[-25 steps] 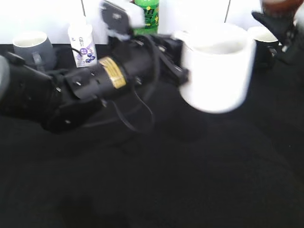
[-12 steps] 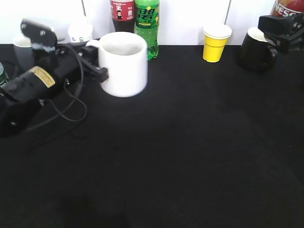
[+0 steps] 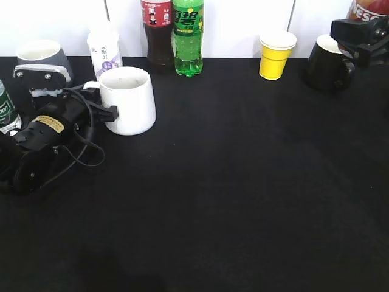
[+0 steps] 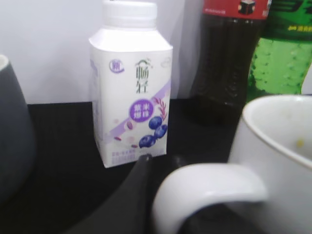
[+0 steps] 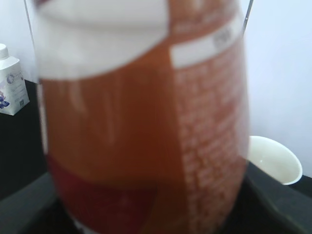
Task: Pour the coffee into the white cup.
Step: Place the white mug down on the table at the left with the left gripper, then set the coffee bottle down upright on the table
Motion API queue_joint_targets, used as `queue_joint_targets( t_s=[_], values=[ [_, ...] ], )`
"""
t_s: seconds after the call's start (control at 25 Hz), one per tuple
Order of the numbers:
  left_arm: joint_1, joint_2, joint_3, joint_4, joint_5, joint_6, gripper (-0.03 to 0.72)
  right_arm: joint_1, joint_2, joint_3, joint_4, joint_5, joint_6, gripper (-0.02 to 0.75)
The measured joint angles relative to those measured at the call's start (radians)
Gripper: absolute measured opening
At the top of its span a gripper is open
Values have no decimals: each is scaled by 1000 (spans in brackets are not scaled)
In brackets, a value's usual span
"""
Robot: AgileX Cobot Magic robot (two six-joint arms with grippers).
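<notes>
The white cup (image 3: 129, 101) stands on the black table at the left, in front of a milk carton. My left gripper (image 3: 107, 113) is closed on its loop handle (image 4: 209, 187); one black finger (image 4: 139, 195) shows beside the handle, the other is hidden. The cup's rim (image 4: 273, 126) is at the right of the left wrist view. My right gripper (image 3: 362, 35) is high at the far right and shut on the coffee bottle (image 3: 366, 8), only partly in the exterior view. Its brown, red and white label fills the right wrist view (image 5: 146, 122), hiding the gripper (image 5: 151, 207) fingertips.
At the back stand a grey mug (image 3: 42, 58), a milk carton (image 3: 104, 53), a dark cola bottle (image 3: 157, 30), a green bottle (image 3: 188, 36), a yellow paper cup (image 3: 276, 55) and a black mug (image 3: 328, 62). Another green bottle (image 3: 5, 111) is at the left edge.
My left arm has carried the white cup from the middle of the view to the left and down onto the table. The right gripper with the bottle has stayed at the far right.
</notes>
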Motion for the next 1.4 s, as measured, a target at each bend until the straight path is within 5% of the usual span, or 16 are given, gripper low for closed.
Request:
queue_joint_targets(
  t_s=[0.08,0.2,0.28,0.48,0.64,1.12,1.4],
  values=[
    [0,0,0,8,0,0,128,0,0,0,0,0,0,529],
    [1,-11,26,2,-8,-3,301,0,0,0,0,0,0,529],
    [1,-47,86,8,-11,-6,324,0,0,0,0,0,0,529],
    [1,-229,281,57,-11,-7,328,0,110,-2,54,-9,-32,529],
    [1,-432,374,152,25,-7,328,0,379,-2,215,-202,-261,529],
    [1,-565,389,258,159,-7,328,0,700,-3,409,-486,-435,528],
    [1,-565,389,258,161,-7,328,0,689,0,409,-462,-438,610]
  ],
)
